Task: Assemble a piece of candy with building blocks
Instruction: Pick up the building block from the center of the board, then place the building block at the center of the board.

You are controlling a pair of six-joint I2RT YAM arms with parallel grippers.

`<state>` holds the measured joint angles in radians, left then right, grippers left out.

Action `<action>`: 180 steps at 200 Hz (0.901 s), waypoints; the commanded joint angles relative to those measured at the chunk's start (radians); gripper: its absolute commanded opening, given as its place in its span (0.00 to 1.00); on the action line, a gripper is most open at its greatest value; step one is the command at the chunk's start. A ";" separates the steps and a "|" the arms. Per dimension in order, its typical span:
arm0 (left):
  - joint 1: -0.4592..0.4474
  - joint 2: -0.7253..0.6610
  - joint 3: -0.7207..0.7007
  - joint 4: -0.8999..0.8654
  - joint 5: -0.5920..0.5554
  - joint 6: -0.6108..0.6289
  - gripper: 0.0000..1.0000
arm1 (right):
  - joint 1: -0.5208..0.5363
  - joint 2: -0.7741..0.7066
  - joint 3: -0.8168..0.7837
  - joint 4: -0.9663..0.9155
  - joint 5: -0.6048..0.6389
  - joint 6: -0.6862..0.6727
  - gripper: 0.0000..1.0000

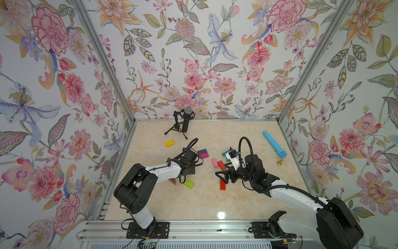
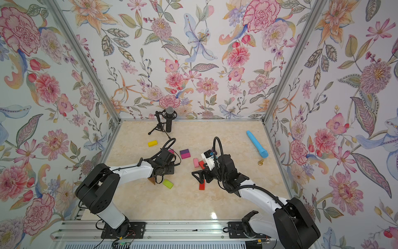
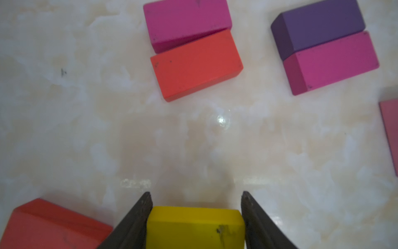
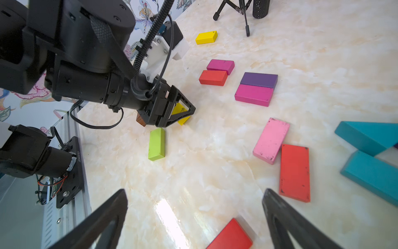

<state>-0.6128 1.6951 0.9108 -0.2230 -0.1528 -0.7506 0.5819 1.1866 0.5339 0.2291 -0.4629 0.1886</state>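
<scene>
1. In both top views my right gripper (image 1: 219, 177) hangs with its jaws wide apart over a red block (image 1: 223, 185) and carries nothing. The left arm (image 1: 159, 169) bends over the table (image 1: 193, 207) between a green block (image 1: 189, 184) and a purple block (image 1: 202, 151). I cannot see its tip from here. A brown triangle (image 1: 173, 181) looks out from under this arm. Well apart, a microphone (image 2: 169, 120) stands at the back wall and a blue stick (image 2: 257, 144) lies at the right side. A lone yellow block (image 2: 152, 143) lies near the tripod feet.

2. In the left wrist view the left gripper (image 3: 196, 200) is clenched on a yellow block (image 3: 195, 226), one finger on each side of it. Ahead of it the table is bare. Farther on, a magenta block (image 3: 186, 23) touches an orange-red block (image 3: 196, 64). The purple block (image 3: 318, 25) touches the other magenta block (image 3: 331, 64). A reddish block (image 3: 51, 226) lies just beside one finger.

3. In the right wrist view the right gripper (image 4: 193, 204) is released, with a red block on the table between its fingers. The red block (image 4: 230, 235) lies at the frame edge. The yellow block (image 4: 181, 112) sits tilted in the left gripper, and the green block (image 4: 156, 144) is just beside it. A pink block (image 4: 271, 140) lies just beside a long red block (image 4: 294, 172), near the teal blocks (image 4: 366, 138).
</scene>
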 commanded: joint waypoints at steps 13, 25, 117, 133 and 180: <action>0.023 0.072 0.087 0.012 -0.025 0.016 0.58 | 0.005 0.000 0.044 0.029 0.016 0.001 1.00; 0.030 0.090 0.097 0.016 -0.029 0.017 0.59 | 0.003 -0.002 0.051 0.022 0.024 -0.006 1.00; 0.044 0.181 0.134 0.059 -0.017 -0.045 0.63 | -0.030 0.018 0.091 0.009 0.006 -0.023 1.00; 0.045 0.188 0.135 0.068 -0.025 -0.057 0.64 | -0.038 0.022 0.086 0.010 0.002 -0.020 1.00; 0.049 0.198 0.135 0.088 -0.025 -0.086 0.71 | -0.075 0.034 0.100 -0.028 0.015 -0.010 1.00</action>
<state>-0.5758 1.8606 1.0374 -0.1352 -0.1661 -0.7902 0.5278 1.2011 0.6003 0.2268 -0.4541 0.1871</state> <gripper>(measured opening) 0.677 0.996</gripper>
